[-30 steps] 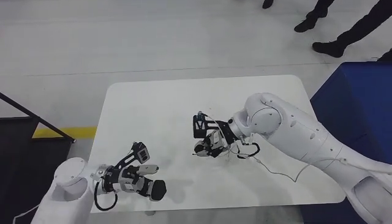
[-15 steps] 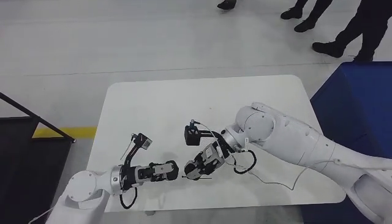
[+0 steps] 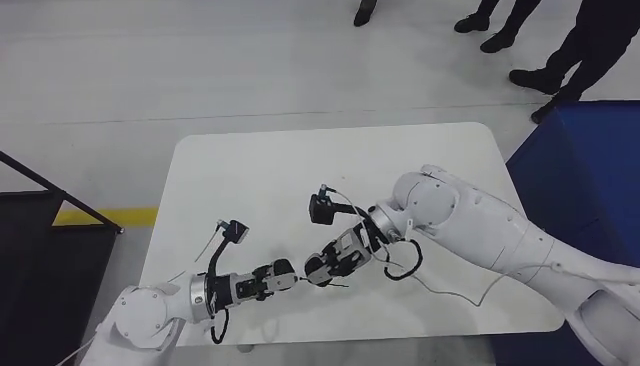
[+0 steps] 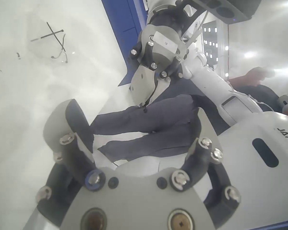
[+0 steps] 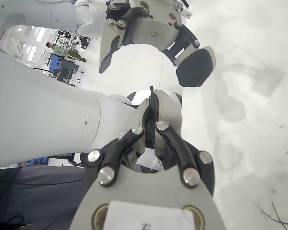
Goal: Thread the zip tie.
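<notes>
Tabletop (image 3: 250,166) is white, on pale flooring with a blue barrier (image 3: 585,166) beside it. Spare ties (image 4: 54,38) lie loose on it (black, crossed). The right gripper (image 3: 318,266) is pinched on the zip tie (image 5: 151,90) above the near half. The left gripper (image 3: 283,270), fingers spread, has swung in from the near corner to face it.

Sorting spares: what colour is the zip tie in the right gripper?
Black; the zip tie shows best in the right wrist view, pinched in the right gripper.
</notes>
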Robot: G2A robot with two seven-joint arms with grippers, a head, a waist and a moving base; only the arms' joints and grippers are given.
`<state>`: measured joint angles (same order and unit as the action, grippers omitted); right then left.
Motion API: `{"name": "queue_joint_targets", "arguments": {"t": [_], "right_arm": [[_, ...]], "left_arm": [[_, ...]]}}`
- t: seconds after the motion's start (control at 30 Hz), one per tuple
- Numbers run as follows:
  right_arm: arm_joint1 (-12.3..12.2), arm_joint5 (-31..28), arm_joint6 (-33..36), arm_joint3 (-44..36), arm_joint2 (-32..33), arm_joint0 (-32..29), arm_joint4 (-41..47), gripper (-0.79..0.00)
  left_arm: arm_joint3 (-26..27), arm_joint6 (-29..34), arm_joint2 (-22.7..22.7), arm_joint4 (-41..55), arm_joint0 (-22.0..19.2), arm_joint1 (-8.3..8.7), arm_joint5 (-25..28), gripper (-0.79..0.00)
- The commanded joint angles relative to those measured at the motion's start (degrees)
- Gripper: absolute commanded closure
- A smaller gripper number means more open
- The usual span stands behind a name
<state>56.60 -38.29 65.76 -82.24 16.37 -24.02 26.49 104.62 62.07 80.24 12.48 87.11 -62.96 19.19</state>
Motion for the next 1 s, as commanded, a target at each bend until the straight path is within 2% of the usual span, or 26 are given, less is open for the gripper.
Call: {"name": "queue_joint_targets", "arguments": {"t": [0.0, 0.03, 0.13, 0.17, 0.27, 0.47, 0.63, 0.8, 0.87, 0.93, 0.97], "right_arm": [[0.07, 0.78, 1.00, 0.17, 0.41, -0.15, 1.16, 0.000], [0.12, 1.19, 1.42, 0.34, 0.56, -0.21, 1.63, 0.000], [0.40, 2.09, 2.32, 0.99, 0.90, -0.27, 2.46, 0.000], [0.51, 2.27, 2.50, 1.22, 0.98, -0.31, 2.64, 0.000], [0.86, 2.66, 2.90, 1.79, 1.25, -0.30, 2.97, 0.000], [1.53, 3.71, 3.94, 2.55, 1.40, -0.33, 3.31, 0.000], [2.09, 4.61, 4.84, 2.96, 1.30, -0.18, 3.39, 0.000], [2.40, 4.96, 5.20, 3.36, 1.36, -0.20, 3.35, 0.000], [2.44, 5.10, 5.33, 3.46, 1.42, -0.23, 3.35, 0.000], [2.44, 5.16, 5.39, 3.47, 1.51, -0.29, 3.33, 0.000], [2.42, 5.19, 5.43, 3.44, 1.57, -0.32, 3.32, 0.000]], "left_arm": [[0.12, 0.12, -0.07, 0.00, 0.14, 0.11, 0.13, -0.610], [0.15, 0.25, -0.07, 0.19, 0.13, 0.17, 0.19, -0.610], [0.09, 0.68, -0.15, 0.86, 0.11, 0.33, 0.11, -0.542], [0.13, 0.77, -0.25, 0.79, 0.12, 0.38, 0.08, -0.468], [0.36, 0.57, -0.60, 0.74, 0.16, 0.50, 0.09, -0.391], [0.86, 0.10, -1.69, 1.02, 0.14, 0.65, 0.16, -0.376], [0.67, -0.89, -2.68, 1.12, -0.18, 0.71, 0.40, -0.332], [0.56, -1.64, -2.88, 1.83, -0.31, 0.85, 0.71, -0.252], [0.62, -1.94, -2.89, 1.78, -0.30, 0.92, 0.77, -0.163], [0.68, -2.15, -2.94, 1.86, -0.28, 0.99, 0.70, 0.000], [0.73, -2.26, -2.96, 1.77, -0.27, 1.02, 0.80, 0.000]]}}
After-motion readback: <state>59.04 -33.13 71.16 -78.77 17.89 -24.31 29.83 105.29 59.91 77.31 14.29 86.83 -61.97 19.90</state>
